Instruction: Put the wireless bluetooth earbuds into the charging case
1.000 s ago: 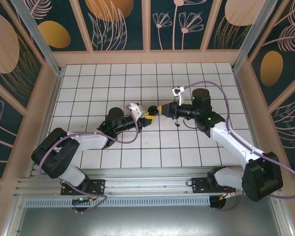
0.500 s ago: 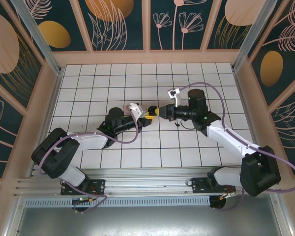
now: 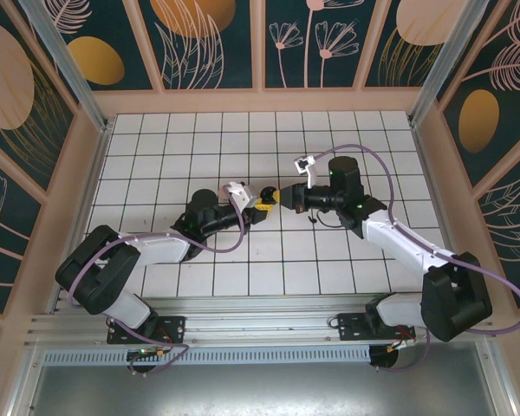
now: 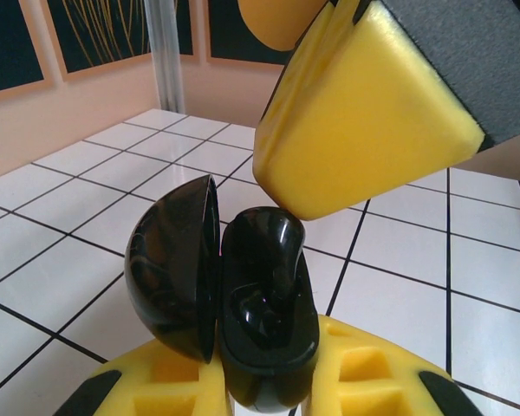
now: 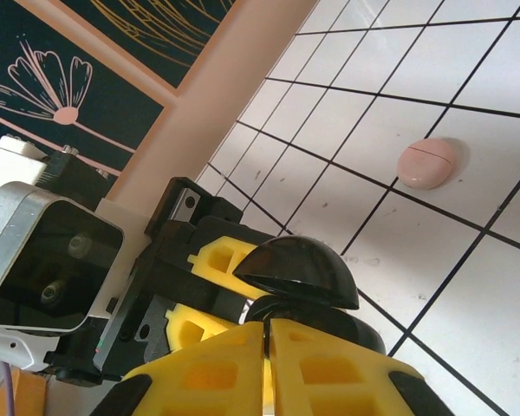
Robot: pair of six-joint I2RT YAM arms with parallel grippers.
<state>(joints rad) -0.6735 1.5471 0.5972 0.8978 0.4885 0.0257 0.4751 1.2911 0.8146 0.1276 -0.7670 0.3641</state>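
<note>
My left gripper (image 3: 260,205) is shut on a glossy black charging case (image 4: 269,338), held upright between its yellow pads with the domed lid (image 4: 169,269) swung open to the left. A black rounded shape sits in the case's well. The earbuds are hidden from me. My right gripper (image 5: 267,347) is shut, its yellow fingers pressed together, and its tip rests against the top of the case body (image 5: 329,316) just under the lid (image 5: 299,264). From the left wrist, that right finger (image 4: 364,113) looms over the case. Seen from above, both grippers meet mid-table, the right gripper (image 3: 280,196) touching the case (image 3: 268,197).
A pink oval disc with a seam (image 5: 426,163) lies on the white tiled table (image 5: 468,286) beyond the case. Peach side walls (image 3: 87,165) fence the table. The left wrist camera housing (image 5: 43,260) sits close behind the case.
My right gripper has closed fully and edged left against the case. The left arm and the case have stayed put.
</note>
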